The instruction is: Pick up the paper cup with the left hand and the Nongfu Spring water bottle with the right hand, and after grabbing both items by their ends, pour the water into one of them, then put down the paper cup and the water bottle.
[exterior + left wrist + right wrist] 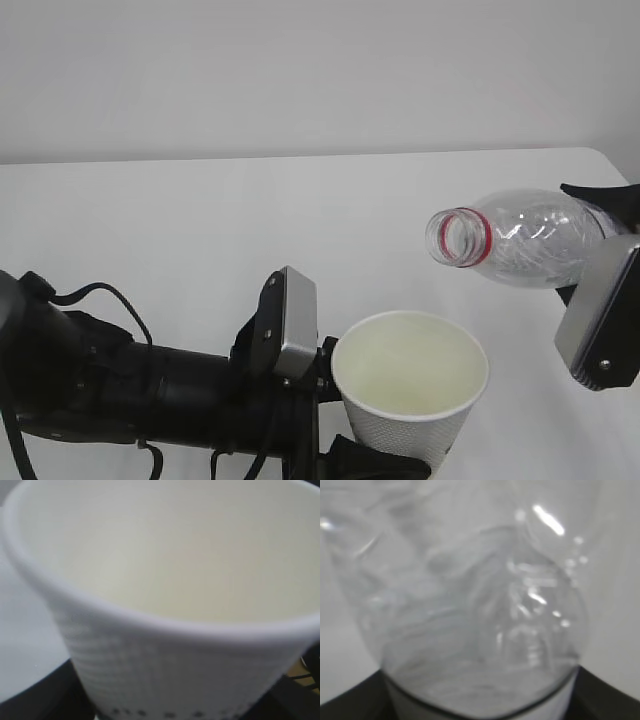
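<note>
Our left hand point(345, 415) grips the upright paper cup point(410, 385) at six o'clock above the table point(200, 230). Our right hand point(600, 290) clamps the tilted Nongfu Spring water bottle point(520, 238) at three o'clock, mouth pointing toward nine.

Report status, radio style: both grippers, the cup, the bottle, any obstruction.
Left gripper holds paper cup upright. Right gripper holds bottle tipped, uncapped mouth toward cup. No water visible pouring. Nothing between them.

Bright, even light; both wrist views blurred, glare on the bottle point(547, 520)
</note>
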### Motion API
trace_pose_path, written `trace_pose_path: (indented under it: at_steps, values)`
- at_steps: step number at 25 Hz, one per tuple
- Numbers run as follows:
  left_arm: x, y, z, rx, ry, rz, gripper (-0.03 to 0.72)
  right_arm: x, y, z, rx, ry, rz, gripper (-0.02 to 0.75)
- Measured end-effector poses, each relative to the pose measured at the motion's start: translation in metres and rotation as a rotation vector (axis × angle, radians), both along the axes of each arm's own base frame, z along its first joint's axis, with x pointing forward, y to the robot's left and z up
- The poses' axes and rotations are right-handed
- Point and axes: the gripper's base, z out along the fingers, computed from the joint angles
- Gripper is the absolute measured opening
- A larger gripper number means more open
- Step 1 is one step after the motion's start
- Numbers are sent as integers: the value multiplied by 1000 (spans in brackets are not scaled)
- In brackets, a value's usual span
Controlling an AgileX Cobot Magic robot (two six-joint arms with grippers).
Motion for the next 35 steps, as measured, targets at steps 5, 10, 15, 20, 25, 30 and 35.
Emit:
trace_pose_path:
  at_steps: [5,10,15,20,25,30,35]
  values:
    - [0,0,0,0,0,0,513,0,0,1,-43,-25,10,464]
    - [0,0,0,0,0,0,512,0,0,1,-80,-40,20,464]
    - [0,0,0,0,0,0,512,0,0,1,-105,-50,25,464]
    - [0,0,0,0,0,0,511,0,0,1,-127,-57,28,464]
    - [0,0,0,0,0,0,511,1,-1,3,-142,-82,28,464]
    - [0,0,0,1,0,-2,511,1,-1,4,-159,-98,30,463]
    - [0,0,0,1,0,-2,510,2,-1,5,-169,-117,29,463]
